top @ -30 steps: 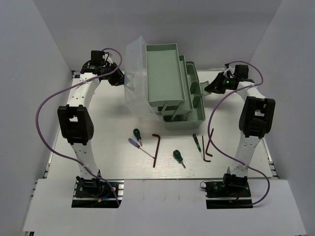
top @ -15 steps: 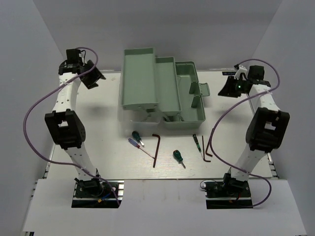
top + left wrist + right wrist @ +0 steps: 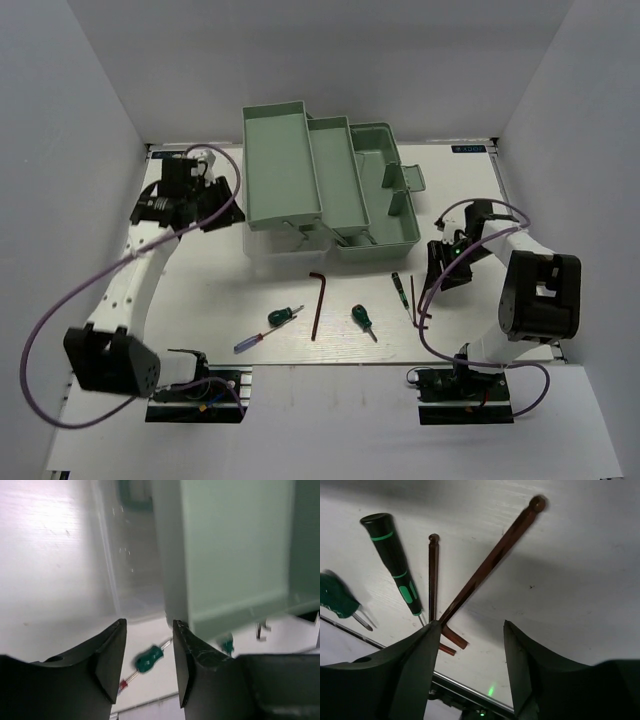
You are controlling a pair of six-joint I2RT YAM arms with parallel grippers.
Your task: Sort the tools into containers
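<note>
The mint-green toolbox (image 3: pixel 290 150) stands open at the back, its trays fanned out. On the table in front lie a stubby green screwdriver (image 3: pixel 283 315), the slim blue/red screwdriver (image 3: pixel 250 340), a hex key (image 3: pixel 317 300), a second green screwdriver (image 3: pixel 360 318), the thin black-green screwdriver (image 3: pixel 398 288) and two crossed hex keys (image 3: pixel 418 300). My left gripper (image 3: pixel 215 212) is open and empty beside the toolbox's left side. My right gripper (image 3: pixel 437 280) is open, low over the crossed hex keys (image 3: pixel 490 562). The black-green screwdriver (image 3: pixel 395 562) lies to their left in the right wrist view.
The translucent lid (image 3: pixel 132 580) lies under the toolbox's left tray (image 3: pixel 235 555). The left wrist view shows a green screwdriver (image 3: pixel 148 659) far off between my open jaws. White walls close in the table on three sides. The table's front rail (image 3: pixel 470 692) runs close below my right gripper.
The toolbox went from half open to fully spread. My left arm swung out, then came in beside the box. My right gripper dropped to the hex keys. The left green and blue/red screwdrivers shifted.
</note>
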